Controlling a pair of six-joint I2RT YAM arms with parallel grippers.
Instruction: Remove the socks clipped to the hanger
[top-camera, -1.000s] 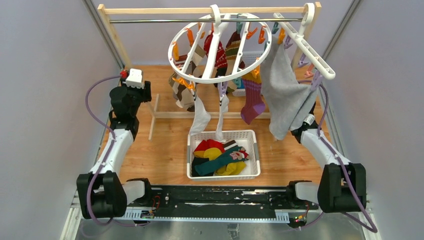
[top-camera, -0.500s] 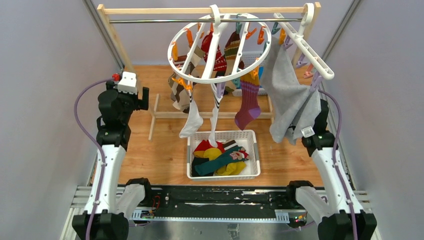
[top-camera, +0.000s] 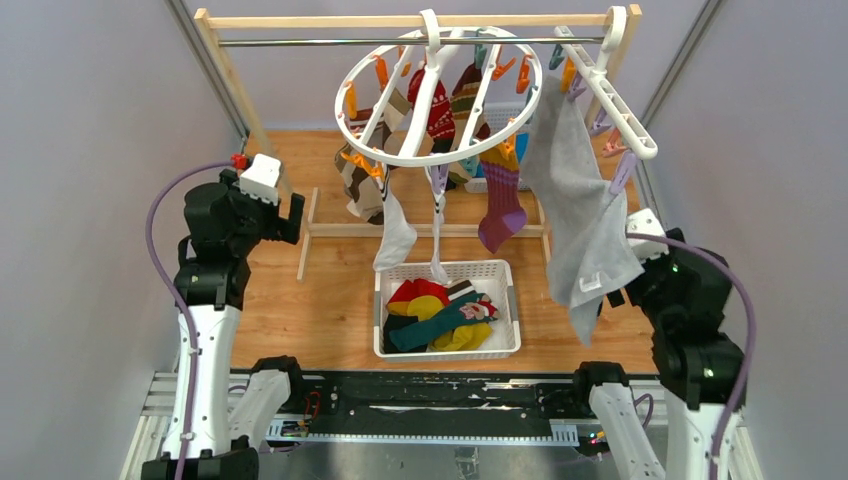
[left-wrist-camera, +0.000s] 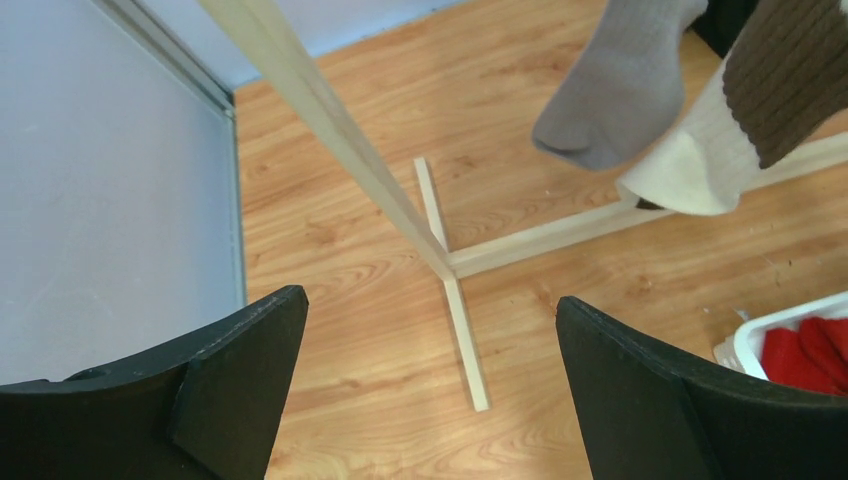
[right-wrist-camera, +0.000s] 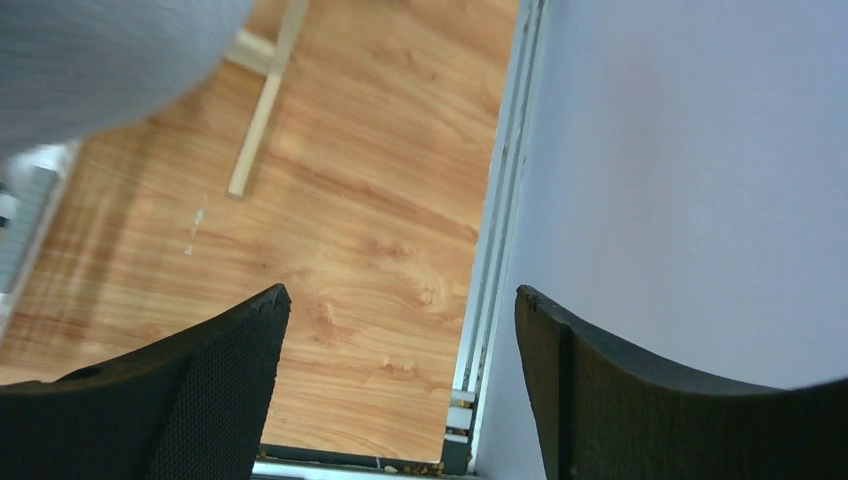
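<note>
Wood-grain tabletop between grey walls carries a wooden stand (top-camera: 232, 80). The left gripper (left-wrist-camera: 428, 300) hangs with fingers wide apart and empty. Ahead and right of them dangle a grey-beige sock (left-wrist-camera: 620, 90) and a brown-cream sock (left-wrist-camera: 720, 150), with the stand's foot crossing beneath. The socks (top-camera: 503, 200) hang clipped under the hanger (top-camera: 440, 157), above a white basket (top-camera: 447, 268). They look light, soft and limp; pinching a cuff just under its clip and tugging down should free it. The right gripper (right-wrist-camera: 400, 292), fingers likewise spread and empty, has a large grey cloth (top-camera: 580, 220) up-left of them, likely screening its way to the ring.
</note>
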